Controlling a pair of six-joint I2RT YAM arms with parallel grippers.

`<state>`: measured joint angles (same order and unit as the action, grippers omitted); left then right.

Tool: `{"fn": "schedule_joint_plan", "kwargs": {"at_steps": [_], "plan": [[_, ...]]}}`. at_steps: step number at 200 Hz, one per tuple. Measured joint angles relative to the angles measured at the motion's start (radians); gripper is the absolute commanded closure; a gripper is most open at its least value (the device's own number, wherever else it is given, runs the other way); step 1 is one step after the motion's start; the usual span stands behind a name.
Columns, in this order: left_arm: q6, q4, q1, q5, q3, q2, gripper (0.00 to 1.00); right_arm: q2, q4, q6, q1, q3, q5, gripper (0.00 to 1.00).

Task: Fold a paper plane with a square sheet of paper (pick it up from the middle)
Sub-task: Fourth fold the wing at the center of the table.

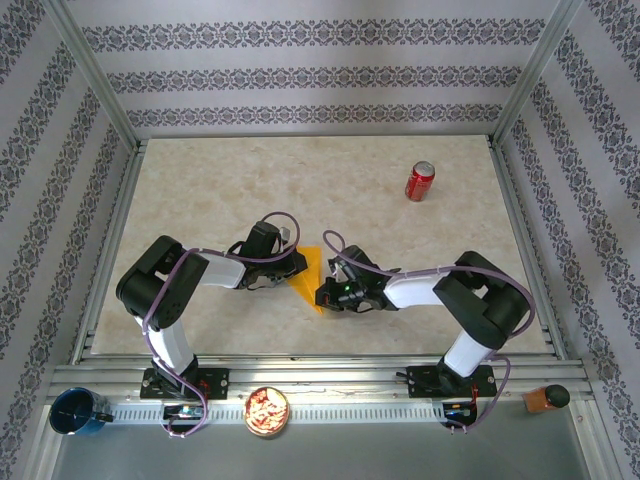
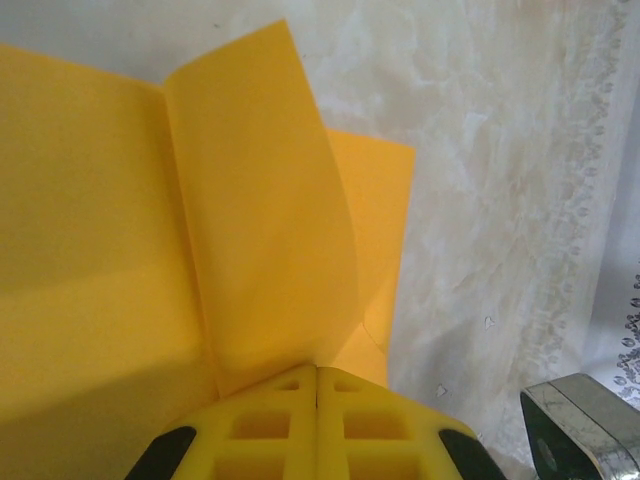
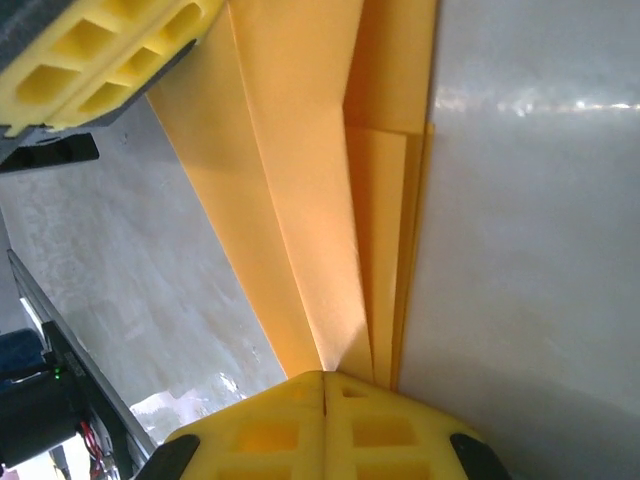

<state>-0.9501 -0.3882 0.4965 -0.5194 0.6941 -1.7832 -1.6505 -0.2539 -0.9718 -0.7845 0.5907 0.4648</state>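
The thin orange-yellow paper sheet [image 1: 310, 278], already folded into a long narrow shape, lay in the middle of the pale marble-look table [image 1: 220, 200]. In the top view its long side ran up and down the frame, leaning a little to the right at the bottom.

The left gripper [image 1: 296, 268] sat right at the paper's left edge. Its yellow fingers [image 2: 260, 425] were pressed tight together, and they seemed to pinch a loose flap that stood up and curled. The right gripper [image 1: 325, 295] was at the lower right end of the paper. Its fingers [image 3: 270, 435] were shut tight too, seemingly on the stacked folded layers where they met.

Both arms were just as near, one on each side, so I think the flap could be pushed down toward the middle fold.

There was bare table all around. The round red soda can [image 1: 419, 181] stood well away in the upper right.
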Motion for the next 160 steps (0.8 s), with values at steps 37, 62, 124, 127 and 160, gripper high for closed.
{"fn": "schedule_joint_plan", "kwargs": {"at_steps": [37, 62, 124, 127, 160], "plan": [[-0.004, 0.0, 0.001, -0.002, -0.001, 0.0, 0.96, 0.037, -0.001, 0.003, -0.02, -0.039, -0.02, 0.99], [-0.008, -0.001, 0.001, -0.007, -0.002, -0.002, 0.96, 0.058, 0.004, 0.004, -0.032, -0.055, -0.03, 0.99], [-0.018, -0.004, 0.001, -0.008, -0.003, -0.002, 0.97, 0.159, 0.171, 0.037, -0.045, -0.074, -0.032, 0.99], [-0.018, -0.004, 0.001, -0.008, -0.003, -0.002, 0.97, 0.165, 0.178, 0.037, -0.045, -0.074, -0.032, 0.99], [-0.019, -0.005, 0.001, -0.008, -0.003, -0.002, 0.96, 0.255, 0.23, 0.037, -0.045, -0.047, -0.042, 0.99]]}}
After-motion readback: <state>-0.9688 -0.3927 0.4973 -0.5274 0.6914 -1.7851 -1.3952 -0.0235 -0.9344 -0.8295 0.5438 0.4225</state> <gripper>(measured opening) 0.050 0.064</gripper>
